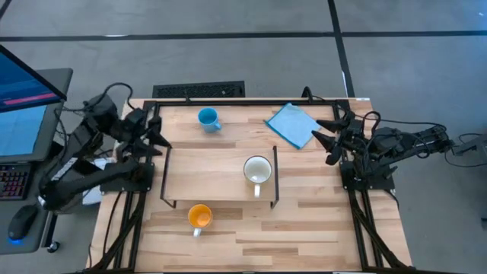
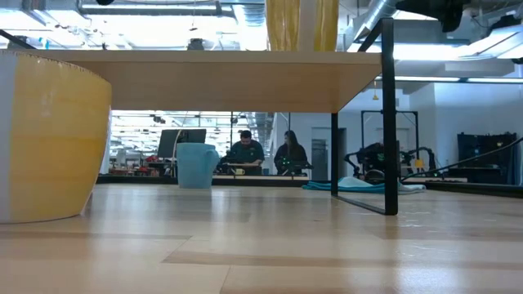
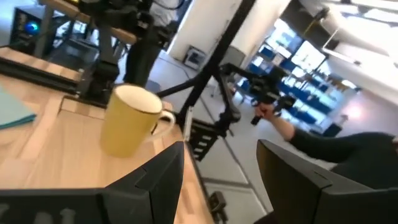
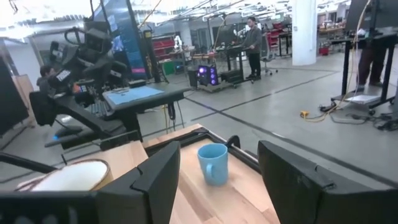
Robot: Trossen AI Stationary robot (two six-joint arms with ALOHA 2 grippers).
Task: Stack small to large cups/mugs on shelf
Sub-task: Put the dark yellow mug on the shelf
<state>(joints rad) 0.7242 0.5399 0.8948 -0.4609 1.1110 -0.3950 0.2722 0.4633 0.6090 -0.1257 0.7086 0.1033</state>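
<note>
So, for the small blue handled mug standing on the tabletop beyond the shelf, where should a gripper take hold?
Probably from above, on the rim of the small blue handled mug, on the side opposite the handle. It stands upright with its mouth open upward, and its handle points toward the blue cloth, leaving the other rim free.

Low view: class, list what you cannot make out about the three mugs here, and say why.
- Orange mug: cut off by the picture's left edge, so only part of its wall and part of its handle show.
- White mug: stands on the shelf; the picture's top edge cuts off its rim.
- Blue mug: far back on the table, seen from too low to show its inside.
</note>
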